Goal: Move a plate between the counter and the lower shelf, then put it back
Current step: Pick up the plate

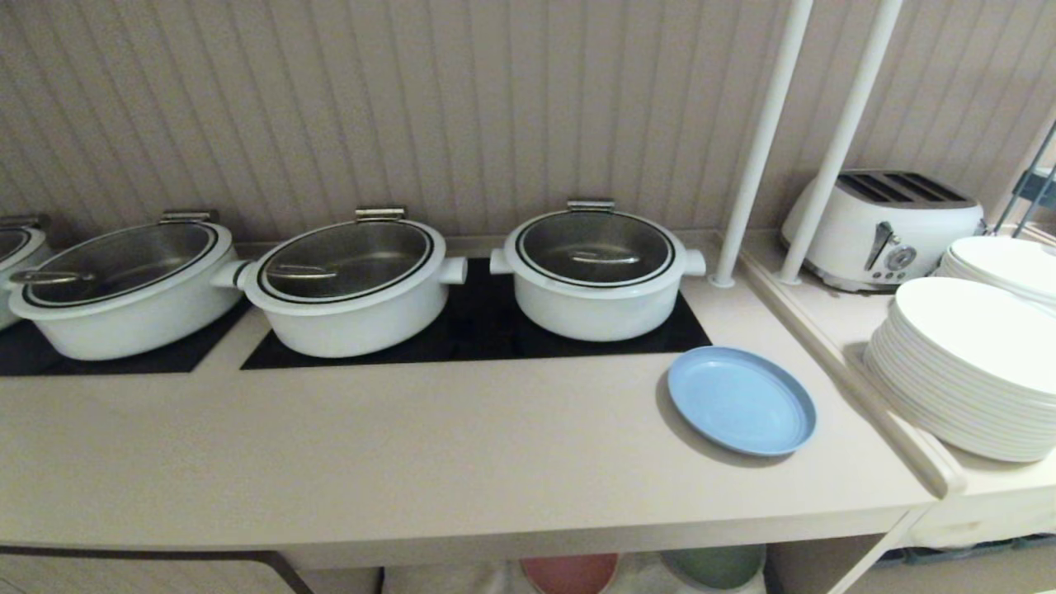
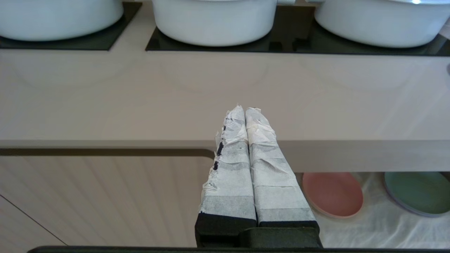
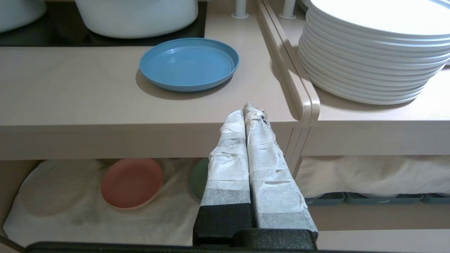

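Note:
The light blue plate (image 1: 741, 400) (image 3: 189, 63) lies flat on the beige counter (image 1: 412, 445) (image 3: 70, 88) (image 2: 140, 98), near its right end, in front of the black hob panel. Below the counter, the lower shelf (image 3: 70, 211) (image 2: 379, 228) shows its wrinkled white cloth. My right gripper (image 3: 246, 109) is shut and empty, held in front of the counter's front edge, short of the plate. My left gripper (image 2: 245, 109) is shut and empty too, further left along the same edge. Neither arm appears in the head view.
Four white lidded pots (image 1: 596, 272) stand on the hob panels. A pink plate (image 3: 132, 182) (image 2: 332, 195) and a green plate (image 2: 416, 192) (image 3: 197, 182) lie on the shelf cloth. White plate stacks (image 1: 973, 371) and a toaster (image 1: 883, 227) occupy the side top; two white poles (image 1: 763, 140) rise between.

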`<state>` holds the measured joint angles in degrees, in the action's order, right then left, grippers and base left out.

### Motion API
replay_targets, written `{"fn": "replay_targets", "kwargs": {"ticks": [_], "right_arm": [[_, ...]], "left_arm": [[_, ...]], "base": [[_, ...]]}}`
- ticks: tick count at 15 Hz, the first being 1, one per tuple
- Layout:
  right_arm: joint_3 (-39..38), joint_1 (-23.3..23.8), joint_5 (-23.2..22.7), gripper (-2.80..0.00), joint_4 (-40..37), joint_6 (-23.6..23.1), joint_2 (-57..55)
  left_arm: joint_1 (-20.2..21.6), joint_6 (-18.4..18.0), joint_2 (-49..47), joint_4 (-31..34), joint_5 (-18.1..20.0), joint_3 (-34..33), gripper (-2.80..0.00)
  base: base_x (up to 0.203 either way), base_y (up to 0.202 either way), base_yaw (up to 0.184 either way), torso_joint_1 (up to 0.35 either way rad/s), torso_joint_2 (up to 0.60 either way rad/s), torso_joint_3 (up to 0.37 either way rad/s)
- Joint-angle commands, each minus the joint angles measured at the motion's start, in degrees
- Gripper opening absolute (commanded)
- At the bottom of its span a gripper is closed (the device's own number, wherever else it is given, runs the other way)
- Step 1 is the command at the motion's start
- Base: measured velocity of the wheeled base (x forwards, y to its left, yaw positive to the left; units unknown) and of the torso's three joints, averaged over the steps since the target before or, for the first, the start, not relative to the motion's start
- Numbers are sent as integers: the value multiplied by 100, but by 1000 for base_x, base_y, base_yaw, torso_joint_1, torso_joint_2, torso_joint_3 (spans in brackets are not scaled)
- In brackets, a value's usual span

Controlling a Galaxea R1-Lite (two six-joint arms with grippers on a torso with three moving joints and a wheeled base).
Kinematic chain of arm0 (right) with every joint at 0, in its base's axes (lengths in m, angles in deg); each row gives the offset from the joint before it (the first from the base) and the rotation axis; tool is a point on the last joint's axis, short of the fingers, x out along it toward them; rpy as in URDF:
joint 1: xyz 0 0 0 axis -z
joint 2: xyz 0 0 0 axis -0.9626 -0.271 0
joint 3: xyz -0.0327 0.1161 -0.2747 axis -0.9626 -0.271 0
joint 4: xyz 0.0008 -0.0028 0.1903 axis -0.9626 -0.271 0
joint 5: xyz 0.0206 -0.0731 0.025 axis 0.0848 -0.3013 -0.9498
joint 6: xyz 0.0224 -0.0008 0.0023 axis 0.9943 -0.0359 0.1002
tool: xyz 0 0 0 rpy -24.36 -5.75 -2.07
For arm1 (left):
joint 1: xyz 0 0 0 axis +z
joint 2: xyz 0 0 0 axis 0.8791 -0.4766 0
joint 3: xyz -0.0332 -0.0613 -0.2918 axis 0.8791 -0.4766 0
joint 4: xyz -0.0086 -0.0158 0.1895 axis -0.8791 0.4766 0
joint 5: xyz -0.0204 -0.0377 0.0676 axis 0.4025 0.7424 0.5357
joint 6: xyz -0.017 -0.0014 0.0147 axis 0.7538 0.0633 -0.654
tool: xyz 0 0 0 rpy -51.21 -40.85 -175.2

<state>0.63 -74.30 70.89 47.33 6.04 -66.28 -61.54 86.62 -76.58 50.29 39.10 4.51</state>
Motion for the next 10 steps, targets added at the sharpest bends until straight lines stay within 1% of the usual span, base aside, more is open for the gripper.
{"fn": "replay_targets", "kwargs": {"ticks": [1,3,10], "right_arm": [[-5,-3,0,-280,1,5,0],[-1,-6,0,-280,1,46,0],[-1,-6,0,-280,1,46,0]], "left_arm": [[0,6,2,-3,-3,0,-280],[0,6,2,-3,-3,0,-280],[0,6,2,-3,-3,0,-280]], "base": [[0,0,0,145,-291,-162],[0,0,0,72,-158,-61],[0,0,0,0,0,0]]}}
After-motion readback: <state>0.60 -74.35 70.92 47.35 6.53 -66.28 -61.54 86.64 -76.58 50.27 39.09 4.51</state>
